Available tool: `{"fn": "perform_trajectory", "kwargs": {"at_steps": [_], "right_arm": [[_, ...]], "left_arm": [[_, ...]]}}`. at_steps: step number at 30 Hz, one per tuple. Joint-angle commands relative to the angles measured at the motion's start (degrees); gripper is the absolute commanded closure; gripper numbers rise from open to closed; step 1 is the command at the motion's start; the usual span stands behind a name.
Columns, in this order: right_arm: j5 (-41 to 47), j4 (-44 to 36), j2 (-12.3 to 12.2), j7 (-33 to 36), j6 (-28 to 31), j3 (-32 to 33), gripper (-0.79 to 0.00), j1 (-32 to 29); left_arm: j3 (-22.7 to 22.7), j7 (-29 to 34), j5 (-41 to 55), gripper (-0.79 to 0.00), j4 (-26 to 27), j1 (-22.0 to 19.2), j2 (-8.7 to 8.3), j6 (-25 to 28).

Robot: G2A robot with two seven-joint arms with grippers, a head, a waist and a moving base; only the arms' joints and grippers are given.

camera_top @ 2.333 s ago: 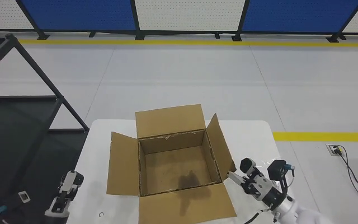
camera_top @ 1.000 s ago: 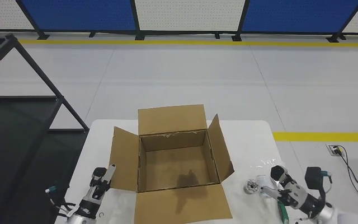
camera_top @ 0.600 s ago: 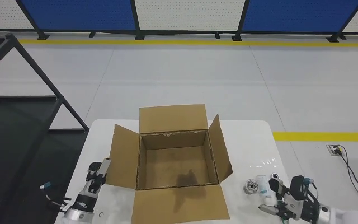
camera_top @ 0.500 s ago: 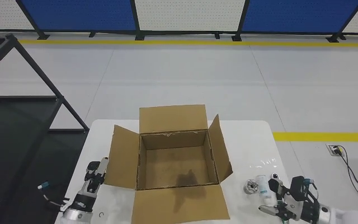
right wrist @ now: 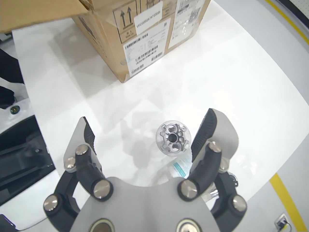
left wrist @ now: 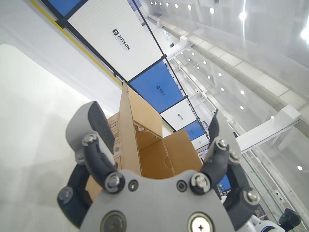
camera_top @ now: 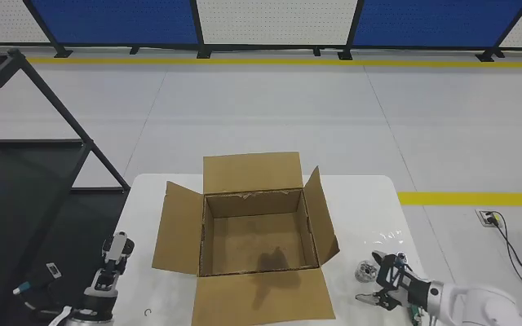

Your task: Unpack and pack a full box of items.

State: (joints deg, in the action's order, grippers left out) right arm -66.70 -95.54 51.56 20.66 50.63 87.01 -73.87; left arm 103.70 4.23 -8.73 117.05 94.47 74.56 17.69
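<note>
R jaws: spread wide, nothing gripped. The right gripper sits low over the table, off the box's near-right corner.
L jaws: also spread wide, empty. The left gripper is by the table's left edge, near the box's left flap but apart from it.
Box: 1 cardboard box, mid-table, upright, top open. Inside, only bare cardboard floor shows.
Flaps: 4, all folded outward.
Stickers: several white ones on the box side facing the right gripper.
Clear round part: 1, on the table betw. the right gripper's fingers, just beside one pad w/ a big gap to the other. Can't tell if it touches that pad.
White labelled item: 1, lying on the table right next to the round part, partly hidden under the gripper. Type unclear.
Table: 1, white top; box and both small items rest on it.
</note>
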Motion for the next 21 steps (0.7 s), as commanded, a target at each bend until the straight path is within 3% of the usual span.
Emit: {"fn": "perform_trajectory", "kwargs": {"at_steps": [1, 4, 14, 15, 16, 17, 21], "right_arm": [[-2.9, 1.7, 0.2, -0.5, -1.8, -1.6, -0.785, 1.8], [-5.2, 4.4, 0.6, -0.6, -3.9, -4.3, -0.785, 4.4], [-7.0, 12.4, 1.2, 0.5, -3.2, -9.4, -0.785, 10.5], [-7.0, 12.8, 1.3, 0.3, -3.2, -9.7, -0.754, 10.8], [-7.1, 13.3, 1.3, 0.2, -3.2, -9.9, -0.594, 11.0], [-7.3, 13.6, 1.3, 0.0, -3.3, -10.1, -0.366, 11.2], [-7.8, 14.7, 1.3, -0.7, -3.2, -10.6, -0.006, 11.5]], "left_arm": [[0.5, -0.2, 0.7, -0.785, 0.4, 0.6, 0.02, 0.1], [0.8, -0.7, 1.1, -0.785, 0.7, 1.2, 0.05, 0.4], [0.6, -2.0, 0.9, -0.785, 1.0, 1.9, 0.2, 0.7], [0.6, -2.1, 0.9, -0.785, 1.0, 1.9, 0.21, 0.7], [0.5, -2.1, 0.8, -0.785, 1.0, 1.9, 0.21, 0.7], [0.5, -2.1, 0.8, -0.785, 1.0, 1.9, 0.22, 0.7], [0.4, -2.4, 0.6, -0.785, 0.9, 1.9, 0.26, 0.7]]}}
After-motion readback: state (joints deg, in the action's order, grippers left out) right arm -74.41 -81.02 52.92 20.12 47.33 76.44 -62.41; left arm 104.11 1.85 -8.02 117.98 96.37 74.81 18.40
